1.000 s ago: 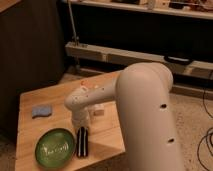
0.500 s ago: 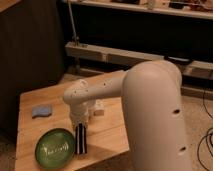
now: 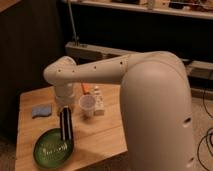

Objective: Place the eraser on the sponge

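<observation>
In the camera view, the white arm (image 3: 115,70) of the robot reaches from the right side to the left, over a wooden table (image 3: 100,135). Its wrist bends down above the left half of the table. The hand (image 3: 65,111) is directly below the wrist. It is closed on the far end of the eraser (image 3: 66,127), although the single fingers are hard to separate from the dark block.

The eraser is a long black block with white stripes along its length. It sticks out roughly level from the hand towards the camera, and its near end is over the upper right edge of the green plate (image 3: 47,152). I cannot tell whether this end touches the plate or is above it.

The sponge (image 3: 41,110) is a small blue-grey pad. It lies flat on the table to the left of the hand, near it but apart from it, and above the plate in the picture.

To the right of the hand stands a pale cup (image 3: 87,105), and just beside the cup is a small white box (image 3: 99,102).
</observation>
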Controlling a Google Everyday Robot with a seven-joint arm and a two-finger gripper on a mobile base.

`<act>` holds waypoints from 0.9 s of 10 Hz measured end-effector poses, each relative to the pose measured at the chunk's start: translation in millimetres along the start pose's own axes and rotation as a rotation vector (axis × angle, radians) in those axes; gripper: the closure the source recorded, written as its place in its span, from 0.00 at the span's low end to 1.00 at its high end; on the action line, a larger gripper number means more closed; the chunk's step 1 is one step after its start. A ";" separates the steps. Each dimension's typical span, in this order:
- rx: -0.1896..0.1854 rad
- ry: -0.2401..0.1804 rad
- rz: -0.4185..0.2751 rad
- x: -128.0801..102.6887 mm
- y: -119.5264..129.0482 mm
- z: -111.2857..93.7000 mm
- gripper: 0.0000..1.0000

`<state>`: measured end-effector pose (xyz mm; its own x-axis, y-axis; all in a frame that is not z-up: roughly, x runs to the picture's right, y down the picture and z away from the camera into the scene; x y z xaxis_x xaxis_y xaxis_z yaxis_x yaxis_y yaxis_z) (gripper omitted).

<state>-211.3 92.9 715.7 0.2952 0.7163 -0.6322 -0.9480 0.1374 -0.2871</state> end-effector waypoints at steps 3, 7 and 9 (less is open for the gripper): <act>0.005 0.005 -0.052 -50.8 37.5 -14.6 0.91; -0.046 0.049 -0.112 -119.2 74.3 -8.4 0.91; -0.089 0.063 -0.138 -127.1 83.1 3.5 0.91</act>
<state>-328.0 15.6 774.7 0.4316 0.6504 -0.6251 -0.8844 0.1685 -0.4354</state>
